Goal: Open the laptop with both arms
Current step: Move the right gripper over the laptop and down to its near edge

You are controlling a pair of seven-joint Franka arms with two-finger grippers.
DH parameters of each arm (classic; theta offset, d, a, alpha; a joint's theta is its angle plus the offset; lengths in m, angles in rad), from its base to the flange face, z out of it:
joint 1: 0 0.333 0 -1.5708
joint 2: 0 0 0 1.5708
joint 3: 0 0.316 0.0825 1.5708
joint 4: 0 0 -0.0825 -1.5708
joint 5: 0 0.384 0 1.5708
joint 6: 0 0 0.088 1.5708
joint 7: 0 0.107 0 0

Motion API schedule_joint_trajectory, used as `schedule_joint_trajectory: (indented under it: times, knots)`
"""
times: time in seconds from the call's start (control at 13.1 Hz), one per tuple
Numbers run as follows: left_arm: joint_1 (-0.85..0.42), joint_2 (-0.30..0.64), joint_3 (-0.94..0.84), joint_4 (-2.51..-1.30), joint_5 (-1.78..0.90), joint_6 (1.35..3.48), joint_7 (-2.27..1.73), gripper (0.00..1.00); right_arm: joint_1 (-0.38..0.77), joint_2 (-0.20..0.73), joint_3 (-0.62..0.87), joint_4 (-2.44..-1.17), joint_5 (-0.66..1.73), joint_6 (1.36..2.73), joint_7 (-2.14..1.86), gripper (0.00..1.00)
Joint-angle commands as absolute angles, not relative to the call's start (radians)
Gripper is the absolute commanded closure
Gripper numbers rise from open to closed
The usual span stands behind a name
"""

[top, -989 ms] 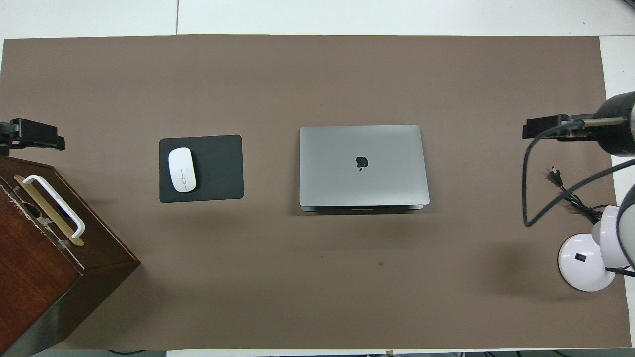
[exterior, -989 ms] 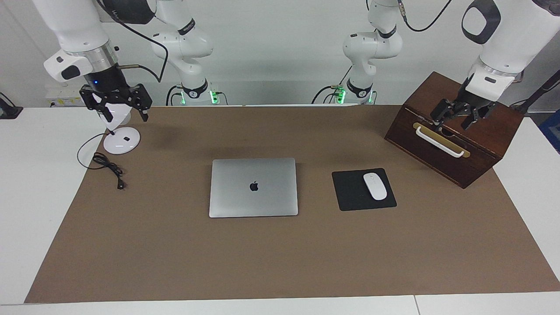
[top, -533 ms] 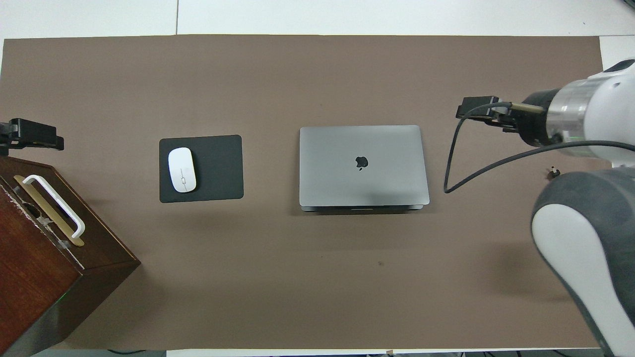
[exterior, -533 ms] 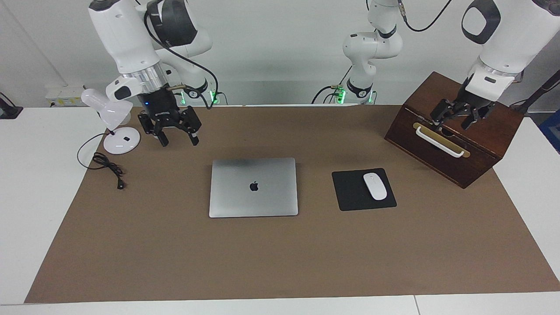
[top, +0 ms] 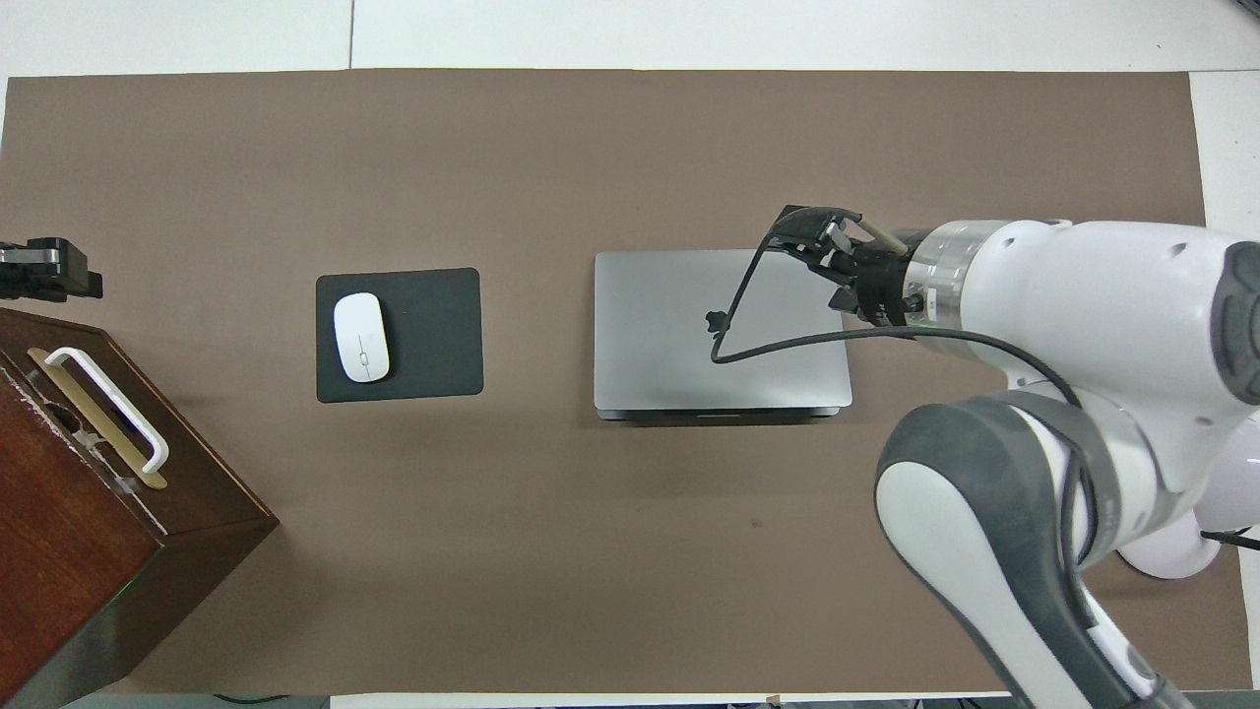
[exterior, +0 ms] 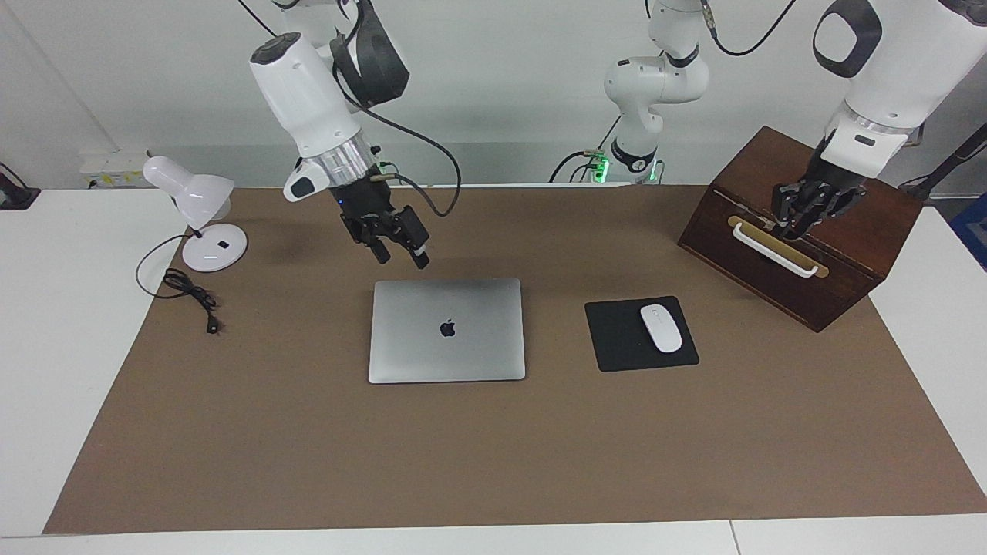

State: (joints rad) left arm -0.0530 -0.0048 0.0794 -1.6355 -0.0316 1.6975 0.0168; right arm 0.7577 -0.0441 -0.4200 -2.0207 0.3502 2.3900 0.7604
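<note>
The laptop (exterior: 447,330) lies shut on the brown mat in the middle of the table, its lid up with the dark apple logo showing; it also shows in the overhead view (top: 719,330). My right gripper (exterior: 401,248) is open and empty, tilted, in the air over the laptop's end toward the right arm; it also shows in the overhead view (top: 812,231). It touches nothing. My left gripper (exterior: 802,214) hangs over the wooden box (exterior: 802,231) near its white handle; in the overhead view (top: 44,274) only its tip shows.
A black mouse pad (exterior: 621,339) with a white mouse (exterior: 661,327) lies beside the laptop toward the left arm's end. A white desk lamp (exterior: 204,223) and its black cord (exterior: 189,289) stand at the right arm's end. The brown mat (exterior: 493,447) covers the table.
My right arm has swung from over the lamp to over the laptop and come lower. My left gripper has shifted slightly over the box and looks narrower.
</note>
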Motion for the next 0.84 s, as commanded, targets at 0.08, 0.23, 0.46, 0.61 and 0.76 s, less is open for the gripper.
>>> schedule_joint_trajectory:
  times: [0.08,0.23,0.46,0.61,0.76]
  knots:
    - [-0.055,-0.003,0.081,-1.643,-0.037,1.742,0.021,1.0,0.779,-0.095,-0.413,-2.19,0.426,2.514,0.819,0.01]
    - [-0.057,-0.002,0.081,-1.643,-0.035,1.776,0.023,1.0,0.778,-0.138,-0.374,-2.296,0.445,2.584,0.854,0.01]
    - [-0.057,-0.003,0.08,-1.647,-0.035,1.781,0.034,1.0,0.775,-0.196,-0.338,-2.394,0.445,2.614,0.885,0.01]
    - [-0.061,-0.003,0.078,-1.666,-0.035,1.837,0.043,1.0,0.773,-0.239,-0.31,-2.468,0.445,2.637,0.908,0.01]
    - [-0.089,-0.02,0.078,-1.719,-0.037,1.896,0.043,1.0,0.772,-0.27,-0.292,-2.511,0.445,2.635,0.94,0.01]
